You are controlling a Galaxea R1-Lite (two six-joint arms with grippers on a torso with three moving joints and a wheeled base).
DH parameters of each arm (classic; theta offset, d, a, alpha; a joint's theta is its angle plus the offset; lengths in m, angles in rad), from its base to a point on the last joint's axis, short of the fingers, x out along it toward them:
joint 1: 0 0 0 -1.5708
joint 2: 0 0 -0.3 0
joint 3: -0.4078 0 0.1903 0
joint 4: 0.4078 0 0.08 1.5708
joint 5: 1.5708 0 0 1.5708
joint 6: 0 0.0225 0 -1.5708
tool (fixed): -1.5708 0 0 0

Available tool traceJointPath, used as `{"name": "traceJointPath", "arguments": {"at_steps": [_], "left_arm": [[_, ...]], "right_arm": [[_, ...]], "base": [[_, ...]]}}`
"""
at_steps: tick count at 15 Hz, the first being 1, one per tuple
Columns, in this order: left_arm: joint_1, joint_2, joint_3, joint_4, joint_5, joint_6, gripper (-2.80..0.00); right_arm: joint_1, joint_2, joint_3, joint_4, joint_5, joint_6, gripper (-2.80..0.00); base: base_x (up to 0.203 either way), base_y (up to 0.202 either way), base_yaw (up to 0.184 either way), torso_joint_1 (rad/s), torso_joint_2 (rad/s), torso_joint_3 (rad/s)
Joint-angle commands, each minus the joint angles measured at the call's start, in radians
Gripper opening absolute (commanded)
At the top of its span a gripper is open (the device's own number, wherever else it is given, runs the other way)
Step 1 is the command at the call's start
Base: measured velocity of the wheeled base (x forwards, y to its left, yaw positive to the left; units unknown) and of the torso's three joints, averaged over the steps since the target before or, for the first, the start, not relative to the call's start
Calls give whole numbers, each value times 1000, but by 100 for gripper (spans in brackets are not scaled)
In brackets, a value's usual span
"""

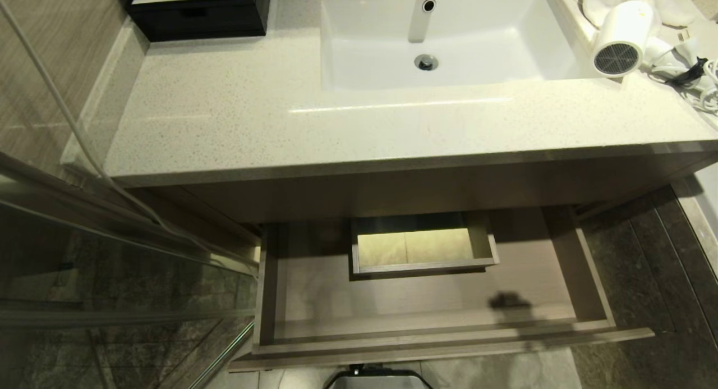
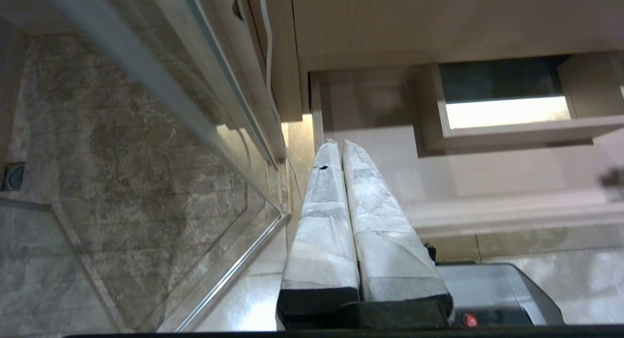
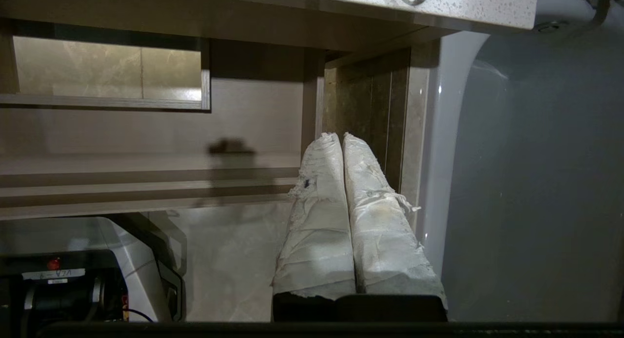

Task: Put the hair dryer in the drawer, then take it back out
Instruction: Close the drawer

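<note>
I'm holding my right claw (image 3: 341, 139) pressed together, empty, beside the open drawer's (image 1: 589, 291) right end. The hair dryer (image 1: 624, 38) is lying at the countertop's (image 1: 235, 114) back right corner.

Speckled beige stone countertop (image 1: 235, 119), polished. Glossy white ceramic sink basin (image 1: 477, 52), chrome drain. Smooth white plastic hair dryer (image 1: 622, 35), grey mesh grille. Matt light-wood drawer (image 1: 583, 288), fine grain. White cloth-tape wrap on gripper fingers (image 3: 317, 221), frayed, rough.
</note>
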Motion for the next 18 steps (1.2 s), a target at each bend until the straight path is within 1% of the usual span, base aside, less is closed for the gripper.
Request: {"name": "traceJointPath", "arguments": {"at_steps": [1,4,6,7,9,15,18], "left_arm": [[1,0,0,0,0,-1,-280],[1,0,1,0,0,-1,-280],[1,0,2,0,0,0,-280],[1,0,2,0,0,-1,-280],[1,0,1,0,0,-1,-280],[1,0,1,0,0,-1,-280],[1,0,0,0,0,-1,-280]], "right_arm": [[12,-30,37,-28,0,-2,-280],[31,-84,118,-99,-10,-1,-280],[61,-114,153,-118,-59,6,-280],[72,-120,161,-123,-66,15,-280],[84,-135,185,-131,-67,16,-280],[84,-141,214,-158,-67,16,-280],[85,-143,227,-162,-67,52,-280]], "base": [[0,0,0,-295,59,-241],[0,0,0,-280,27,-254],[0,0,0,-261,-8,-271],[0,0,0,-251,-23,-284],[0,0,0,-240,-41,-286],[0,0,0,-207,-102,-311],[0,0,0,-233,215,-8]]}}
